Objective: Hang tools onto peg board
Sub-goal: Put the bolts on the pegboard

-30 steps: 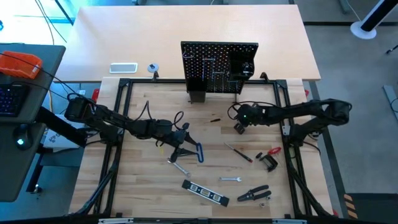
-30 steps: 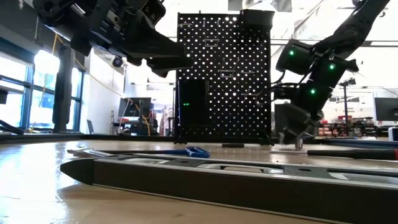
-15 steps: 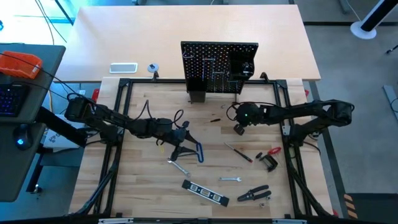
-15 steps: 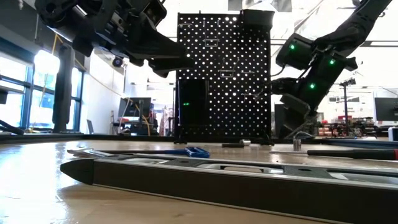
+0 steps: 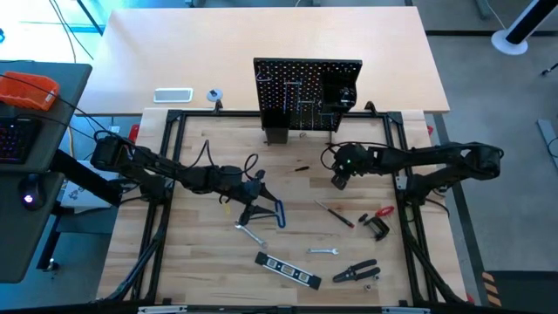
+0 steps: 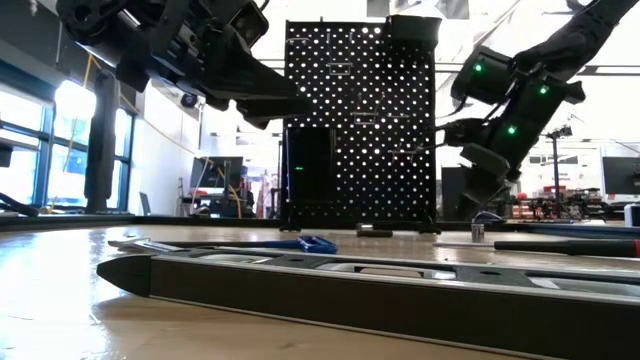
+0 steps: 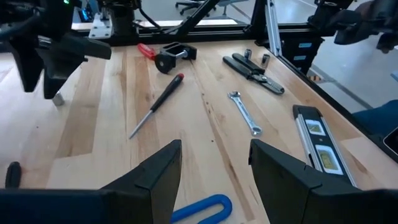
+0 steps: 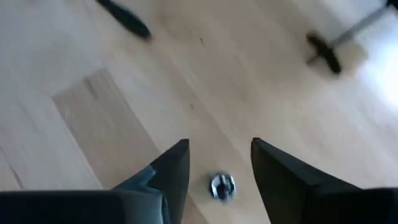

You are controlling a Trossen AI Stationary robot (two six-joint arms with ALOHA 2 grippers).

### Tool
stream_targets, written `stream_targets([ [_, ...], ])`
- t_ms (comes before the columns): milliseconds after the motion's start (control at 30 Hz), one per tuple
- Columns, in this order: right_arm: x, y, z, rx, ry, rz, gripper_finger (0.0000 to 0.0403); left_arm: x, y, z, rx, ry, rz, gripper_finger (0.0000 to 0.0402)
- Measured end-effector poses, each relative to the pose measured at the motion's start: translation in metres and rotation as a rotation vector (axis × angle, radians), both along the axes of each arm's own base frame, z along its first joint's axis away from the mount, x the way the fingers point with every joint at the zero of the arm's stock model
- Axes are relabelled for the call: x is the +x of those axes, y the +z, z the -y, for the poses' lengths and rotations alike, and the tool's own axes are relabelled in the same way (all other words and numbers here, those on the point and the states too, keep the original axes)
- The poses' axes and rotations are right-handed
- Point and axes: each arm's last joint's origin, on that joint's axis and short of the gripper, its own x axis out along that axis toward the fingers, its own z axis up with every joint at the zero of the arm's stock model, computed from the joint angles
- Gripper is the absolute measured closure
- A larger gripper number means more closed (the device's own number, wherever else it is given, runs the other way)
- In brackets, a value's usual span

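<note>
The peg board [image 5: 307,92] stands upright at the table's far edge, with hooks and a black bin on it. My right gripper [image 5: 337,181] hovers open just above a small silver metal piece [image 8: 221,185] that stands on the wood in front of the board. My left gripper [image 7: 214,155] is open, tilted slightly down, well above the blue-handled bent key [image 5: 279,214], which lies flat. A screwdriver [image 5: 336,214], two wrenches [image 5: 323,252], the black level [image 5: 288,269], pliers [image 5: 357,272] and the red-and-black clamp [image 5: 377,222] lie on the table's near half.
A small black piece [image 5: 301,167] lies on the wood between the two grippers. A white tray [image 5: 173,95] and a tape roll [image 5: 214,95] sit on the far table behind the frame. Black frame rails [image 5: 166,174] border the work surface.
My right gripper has risen from the table top near the peg board. The small silver piece that stood at its fingertips stays standing on the wood. My left arm has kept still.
</note>
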Motion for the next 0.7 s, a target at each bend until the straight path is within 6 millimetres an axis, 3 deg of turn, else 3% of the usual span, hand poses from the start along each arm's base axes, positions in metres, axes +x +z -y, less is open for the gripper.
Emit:
stream_targets([
  [167,0.011,0.007,-0.001,-0.046,0.042,0.108,0.0234,0.0,0.001,0.0,0.006,0.006,0.007,0.0218],
  [700,-0.009,0.005,-0.006,0.014,-0.008,-0.042,0.0234,-0.001,-0.002,0.001,-0.005,0.013,-0.025,0.0218],
])
